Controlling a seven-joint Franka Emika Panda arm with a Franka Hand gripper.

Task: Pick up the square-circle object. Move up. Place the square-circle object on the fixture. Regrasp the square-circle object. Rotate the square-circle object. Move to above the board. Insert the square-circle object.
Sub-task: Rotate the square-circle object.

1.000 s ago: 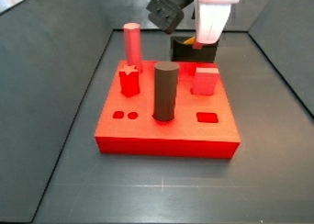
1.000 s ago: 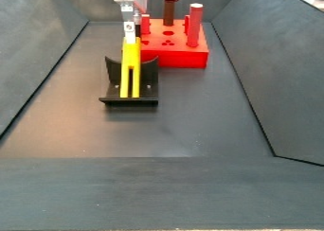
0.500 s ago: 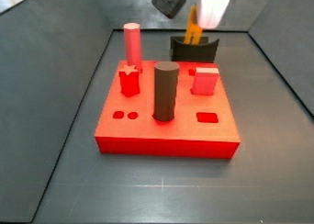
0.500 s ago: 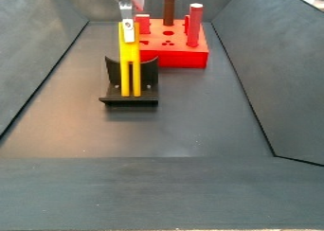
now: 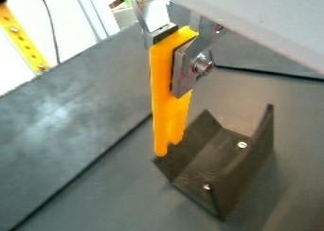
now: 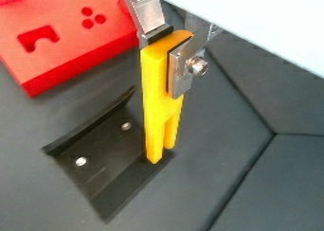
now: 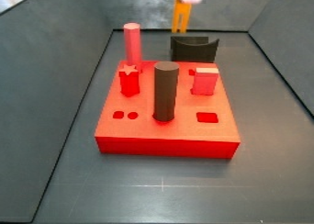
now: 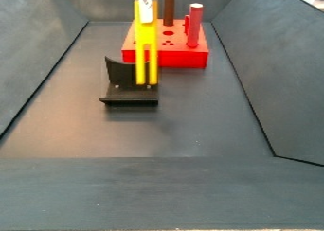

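Gripper [image 6: 169, 60]: closed on the upper end of the square-circle object [image 6: 158, 107], silver fingers [image 6: 188, 62] clamping it. Object: yellow-orange rod, hanging upright, clear above the fixture [image 8: 127, 86], not touching it. Fixture: dark bracket on the grey floor [image 8: 190, 121], beside the board's [image 7: 166, 127] far edge. Board: red slab bearing a pink peg [image 7: 131, 44], a dark cylinder [image 7: 164, 90] and a red cube [image 7: 205, 80].

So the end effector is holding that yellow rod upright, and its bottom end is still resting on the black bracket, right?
Not quite. The end effector does hold the square-circle object upright, but its lower end is not resting on the fixture. It hangs in the air above it, as a side view shows. In both wrist views the rod's tip hangs clear above the bracket.
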